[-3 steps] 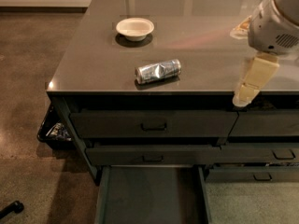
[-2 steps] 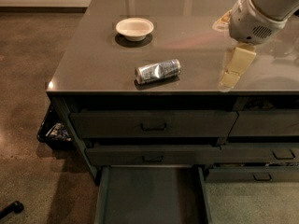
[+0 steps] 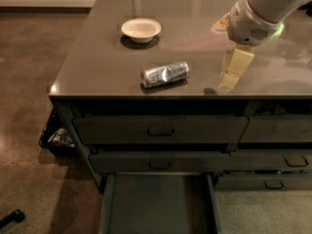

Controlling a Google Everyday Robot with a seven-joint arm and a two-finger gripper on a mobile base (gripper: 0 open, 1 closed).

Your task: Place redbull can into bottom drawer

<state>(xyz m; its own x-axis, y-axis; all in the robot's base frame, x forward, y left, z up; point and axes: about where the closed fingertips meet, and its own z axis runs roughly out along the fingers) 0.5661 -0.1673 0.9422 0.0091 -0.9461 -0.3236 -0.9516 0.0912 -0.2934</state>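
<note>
The redbull can (image 3: 165,74), silver and blue and dented in the middle, lies on its side on the grey counter top (image 3: 97,67) near the front edge. The bottom drawer (image 3: 158,206) of the left stack is pulled out below, its dark floor bare. My gripper (image 3: 229,81) hangs from the white arm (image 3: 258,11) over the counter, to the right of the can and apart from it, with its cream fingers pointing down well above the surface. It holds nothing.
A white bowl (image 3: 141,29) stands on the counter behind the can. Two handled drawer fronts (image 3: 161,129) sit above the open drawer. Narrower drawers (image 3: 273,162) are at the right. A dark bin (image 3: 56,136) stands on the floor at left.
My gripper has moved left and further back over the counter, from its front right edge toward the can. The can, bowl and drawer have not moved.
</note>
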